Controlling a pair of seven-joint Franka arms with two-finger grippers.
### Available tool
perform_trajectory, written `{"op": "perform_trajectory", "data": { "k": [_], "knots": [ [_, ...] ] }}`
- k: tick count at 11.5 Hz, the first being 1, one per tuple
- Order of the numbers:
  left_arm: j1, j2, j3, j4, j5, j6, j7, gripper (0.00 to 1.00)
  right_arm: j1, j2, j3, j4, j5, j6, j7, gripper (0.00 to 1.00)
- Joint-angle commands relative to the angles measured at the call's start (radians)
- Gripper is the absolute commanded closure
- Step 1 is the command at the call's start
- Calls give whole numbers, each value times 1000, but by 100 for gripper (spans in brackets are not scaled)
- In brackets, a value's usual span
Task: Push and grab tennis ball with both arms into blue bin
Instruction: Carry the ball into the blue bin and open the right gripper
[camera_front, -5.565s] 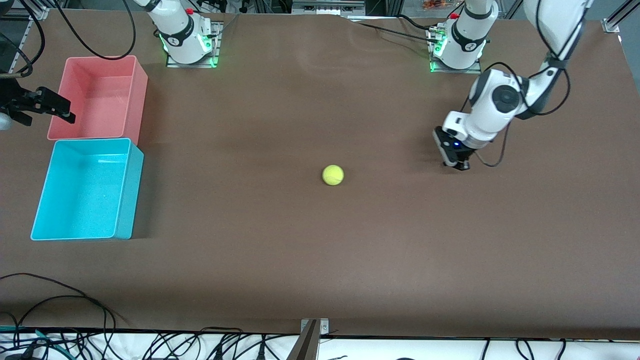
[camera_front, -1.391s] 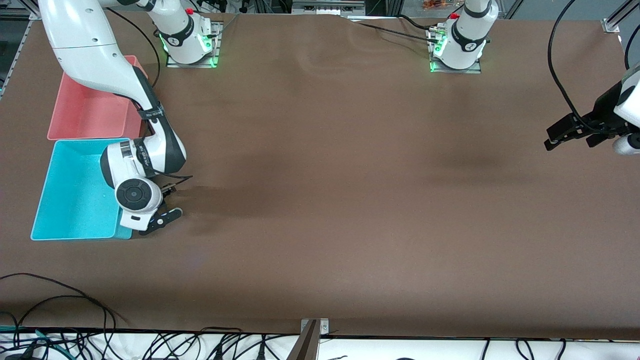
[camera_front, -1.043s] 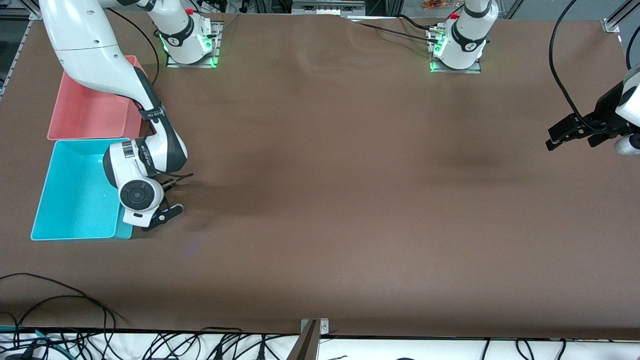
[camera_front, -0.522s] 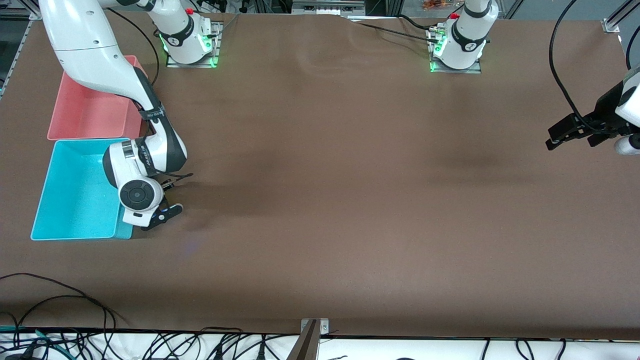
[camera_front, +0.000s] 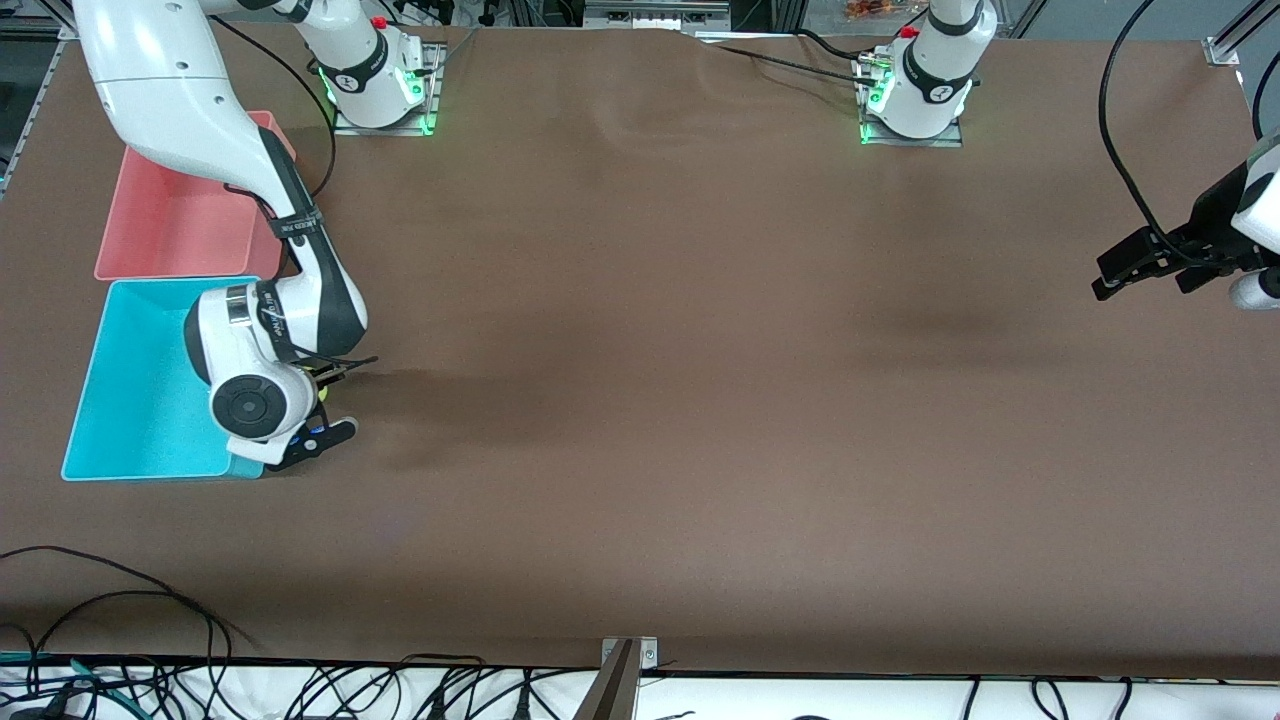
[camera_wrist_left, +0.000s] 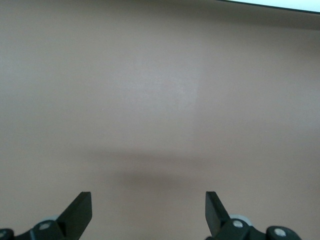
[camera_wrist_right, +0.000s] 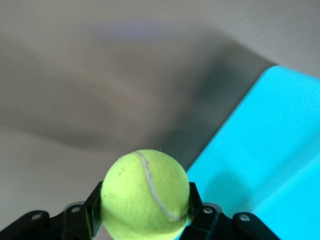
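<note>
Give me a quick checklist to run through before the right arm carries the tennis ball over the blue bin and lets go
1. Ball gripped: ok. The right gripper is shut on the tennis ball, a finger on each side.
2. Gripper over the bin: not ok. In the front view the right gripper is at the edge of the blue bin, toward the left arm's end, not above its inside.
3. Bin interior free: ok for the part that shows; the arm covers one corner.
4. Right bin targeted: ok. The pink bin sits beside the blue one, farther from the front camera.
5. Left arm out of the way: ok. The left gripper waits open at its own end of the table.
</note>
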Motion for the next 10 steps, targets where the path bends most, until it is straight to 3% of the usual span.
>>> {"op": "perform_trajectory", "data": {
  "k": [1,2,4,7,10],
  "knots": [
    [0,-22,-1,-15,23,-9,6,0,-2,-10,4,170,28,-193,-9,73],
    [0,-22,-2,-15,23,-9,5,0,-24,-32,3,188,48,-265,-41,73],
    [0,-22,-2,-15,23,-11,3,0,-114,-79,-14,182,196,-371,-132,73],
    [0,-22,-2,-15,23,-11,3,0,-263,-73,-17,141,300,-378,-299,73],
    [0,-22,-2,-15,23,-15,3,0,-369,-54,-14,93,332,-354,-429,73]
  ]
}}
